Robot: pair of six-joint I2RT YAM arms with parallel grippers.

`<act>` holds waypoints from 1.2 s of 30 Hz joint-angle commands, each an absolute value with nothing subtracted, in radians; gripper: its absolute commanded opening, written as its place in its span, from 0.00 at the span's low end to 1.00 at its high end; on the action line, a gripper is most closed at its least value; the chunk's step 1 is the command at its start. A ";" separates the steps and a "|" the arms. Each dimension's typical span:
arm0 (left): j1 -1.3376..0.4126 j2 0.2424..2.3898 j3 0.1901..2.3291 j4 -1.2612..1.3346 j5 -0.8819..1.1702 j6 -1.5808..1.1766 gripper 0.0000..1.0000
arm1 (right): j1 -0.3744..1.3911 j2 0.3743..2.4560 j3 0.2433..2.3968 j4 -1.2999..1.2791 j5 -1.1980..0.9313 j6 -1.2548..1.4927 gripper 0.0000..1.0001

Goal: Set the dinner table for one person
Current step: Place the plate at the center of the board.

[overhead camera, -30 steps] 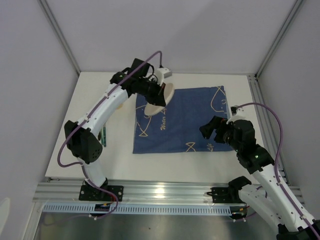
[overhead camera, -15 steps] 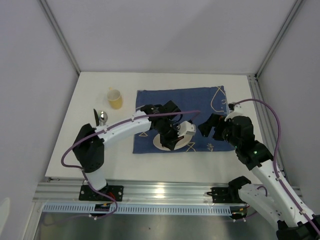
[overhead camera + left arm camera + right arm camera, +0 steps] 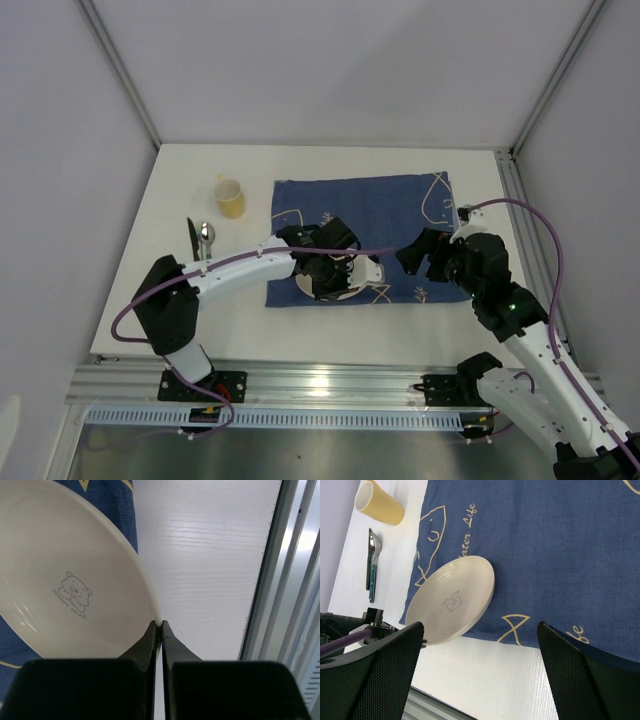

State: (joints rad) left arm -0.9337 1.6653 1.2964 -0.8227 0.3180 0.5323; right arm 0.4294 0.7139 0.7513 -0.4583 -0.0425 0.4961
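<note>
Left wrist view: the left end effector (image 3: 160, 626) is recorded as clenched on the rim of a cream plate (image 3: 65, 580), with only the thin rim pinched between the two nearly meeting fingers. A small bear drawing with lettering is seen printed inside the plate. A dark blue cloth (image 3: 112, 500) is seen past the plate. The white table (image 3: 205, 555) is seen beside the rim, edged by a silver frame rail (image 3: 292, 570).

Right wrist view: the right end effector (image 3: 480, 626) is noted as fully released, with the fingers spread wide and nothing held or touched. The whole plate is shown here, at the near left corner of the cloth, its near rim reaching past the cloth's edge. It is tilted, not lying flat. A yellow cup (image 3: 377, 502) and cutlery (image 3: 372, 565) are seen on the table left of the cloth; neither is shown by the left wrist.

Top external view: the table is seen carrying the cloth at its middle. The plate is mostly hidden under the left wrist. The right end effector is seen over the cloth's right part.
</note>
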 commanded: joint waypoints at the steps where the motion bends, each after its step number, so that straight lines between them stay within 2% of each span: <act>1: -0.948 1.644 1.289 -0.758 0.235 0.561 0.02 | 0.436 0.703 0.787 -0.453 -0.038 0.497 0.99; 7: -0.954 1.641 1.279 -0.735 0.196 0.534 0.15 | 0.436 0.703 0.781 -0.456 -0.037 0.500 0.99; 10: -0.953 1.652 1.298 -0.747 0.195 0.506 0.17 | 0.437 0.700 0.782 -0.462 -0.032 0.497 0.99; 18: -0.947 1.661 1.443 -0.821 0.117 0.372 0.17 | 0.436 0.699 0.776 -0.454 -0.037 0.488 0.99; 22: -0.882 1.638 1.485 -0.778 0.077 0.232 0.17 | 0.437 0.754 0.753 -0.405 -0.043 0.494 0.99; 24: -0.838 1.599 1.470 -0.720 -0.043 0.099 0.16 | 0.439 0.778 0.749 -0.361 -0.055 0.494 0.99; 26: -0.798 1.530 1.418 -0.626 -0.136 -0.066 0.16 | 0.437 0.816 0.744 -0.312 -0.046 0.491 0.99; 27: -0.789 1.497 1.370 -0.556 -0.244 -0.125 0.17 | 0.437 0.833 0.745 -0.301 -0.025 0.485 0.99; 31: -0.773 1.303 1.176 -0.363 -0.459 -0.300 0.20 | 0.440 1.042 0.845 -0.304 -0.002 0.456 0.99; 34: -0.772 1.152 1.028 -0.269 -0.570 -0.363 0.40 | 0.477 1.205 0.952 -0.336 0.035 0.395 1.00; 35: -0.772 1.122 1.014 -0.261 -0.596 -0.386 0.44 | 0.492 1.242 0.983 -0.345 0.054 0.370 0.99; 36: -0.770 1.067 0.962 -0.249 -0.610 -0.382 0.44 | 0.509 1.280 1.017 -0.356 0.099 0.344 0.99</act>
State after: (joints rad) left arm -0.7673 1.1625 1.0504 -0.3981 -0.4347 -0.2554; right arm 0.4641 1.2045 0.9035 -0.3660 0.0078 0.4393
